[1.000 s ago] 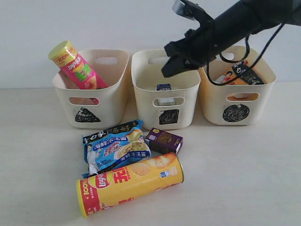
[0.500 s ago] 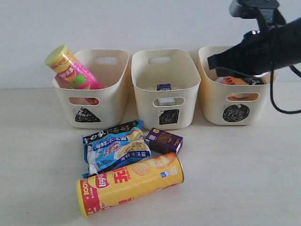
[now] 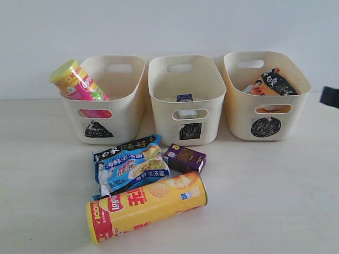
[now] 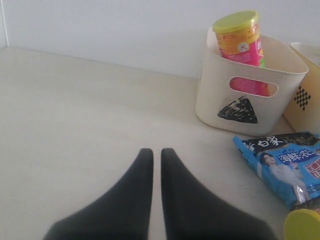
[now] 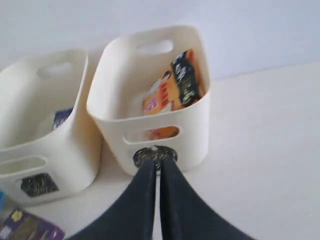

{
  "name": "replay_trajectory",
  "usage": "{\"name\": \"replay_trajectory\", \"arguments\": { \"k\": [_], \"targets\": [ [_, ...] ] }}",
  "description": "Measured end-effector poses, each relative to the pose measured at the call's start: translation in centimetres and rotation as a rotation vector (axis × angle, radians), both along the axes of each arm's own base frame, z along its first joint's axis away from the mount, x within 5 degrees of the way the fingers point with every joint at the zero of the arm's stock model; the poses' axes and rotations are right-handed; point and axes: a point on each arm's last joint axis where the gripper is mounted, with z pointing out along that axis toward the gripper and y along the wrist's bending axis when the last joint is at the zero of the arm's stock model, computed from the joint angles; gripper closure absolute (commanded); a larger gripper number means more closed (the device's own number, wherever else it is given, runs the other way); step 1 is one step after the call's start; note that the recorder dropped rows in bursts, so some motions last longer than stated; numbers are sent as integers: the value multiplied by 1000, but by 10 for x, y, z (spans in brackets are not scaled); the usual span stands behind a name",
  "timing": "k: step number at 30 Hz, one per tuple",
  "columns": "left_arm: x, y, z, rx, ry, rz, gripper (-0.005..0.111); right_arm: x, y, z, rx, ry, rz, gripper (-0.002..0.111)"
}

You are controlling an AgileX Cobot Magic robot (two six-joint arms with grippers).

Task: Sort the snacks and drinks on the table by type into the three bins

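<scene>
The right arm is pulling clear. A second ago it hung over the middle and right bins; now only a dark sliver of it (image 3: 329,97) shows at the right edge of the exterior view. Its wrist camera looks back at the circle-marked bin (image 3: 296,114), and the right gripper (image 5: 158,163) is closed to a thin slit with nothing in it.

With the arm out of the way, I can see the orange packet (image 3: 270,83) leaning inside that bin. To my eye, that drop is finished.

The pink canister (image 3: 77,82) in the triangle-marked bin (image 3: 124,111) has tipped lower over the same second. Its yellow lid now pokes out over the bin's left rim. It sits inside but at a slant, so I would watch it.

The blue-and-white carton (image 3: 184,98) sits low in the square-marked middle bin (image 3: 159,106).

Three things are left on the bench (image 3: 265,201):
- **Blue packet** (image 3: 132,165): it lies just in front of the left and middle bins.
- **Purple carton** (image 3: 184,157): it is touching the blue packet's right side.
- **Yellow canister** (image 3: 148,203): it lies on its side in front of both.

The left gripper (image 4: 156,155) hovers low over bare bench to the left of the bins, its fingers nearly together and empty. I judge the sort about half done, with both arms free for the next pick.
</scene>
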Motion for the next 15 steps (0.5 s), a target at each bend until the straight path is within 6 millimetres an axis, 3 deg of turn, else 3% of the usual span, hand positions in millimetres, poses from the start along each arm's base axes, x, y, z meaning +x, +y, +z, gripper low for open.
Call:
{"name": "replay_trajectory", "arguments": {
  "k": [5, 11, 15],
  "targets": [
    [0, 0, 0, 0, 0, 0, 102, -42, -17, 4, 58, -159, -92, 109],
    [0, 0, 1, -23, -10, -1, 102, -83, -24, 3, 135, -285, -72, 109],
    [1, -2, 8, -206, -102, 5, 102, -109, -21, 0, 139, -338, 21, 109]
  ]
}}
